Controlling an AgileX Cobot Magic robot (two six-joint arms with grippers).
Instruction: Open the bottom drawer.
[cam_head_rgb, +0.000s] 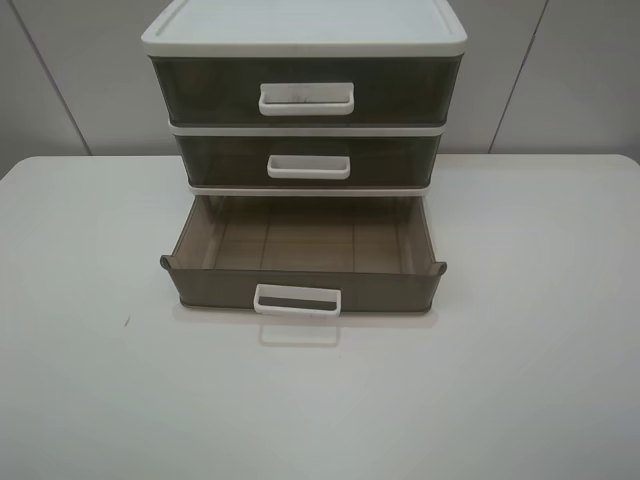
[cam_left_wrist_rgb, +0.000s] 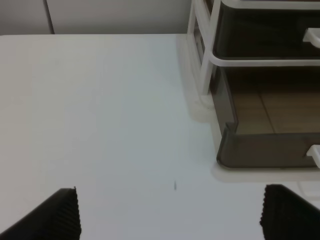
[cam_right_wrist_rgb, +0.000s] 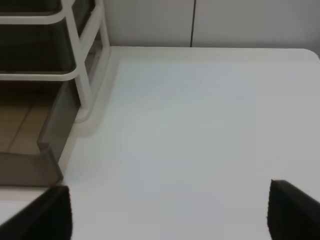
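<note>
- Bottom drawer (cam_head_rgb: 303, 288) stood pulled well out of the white-framed unit (cam_head_rgb: 304, 35), toward the camera in the high view, its inside bare and showing a ribbed brown floor.
- Its long axis ran side to side; its front wall and white loop handle (cam_head_rgb: 297, 301) faced away from the unit.
- It rested low on the white tabletop (cam_head_rgb: 520, 360), near the middle, under the middle drawer (cam_head_rgb: 308, 160) and top drawer (cam_head_rgb: 305, 92), both pushed in.
- No brand, label or writing could be read anywhere on the unit.
- Left gripper (cam_left_wrist_rgb: 170, 212) hung high above the tabletop, well short of the drawer, jaws wide apart and holding nothing.
- Right gripper (cam_right_wrist_rgb: 170, 212) hung equally high, also well short of the drawer, jaws likewise spread and holding nothing.
- A small dark speck (cam_left_wrist_rgb: 175, 186) marked the tabletop to the left of the drawer.
</note>
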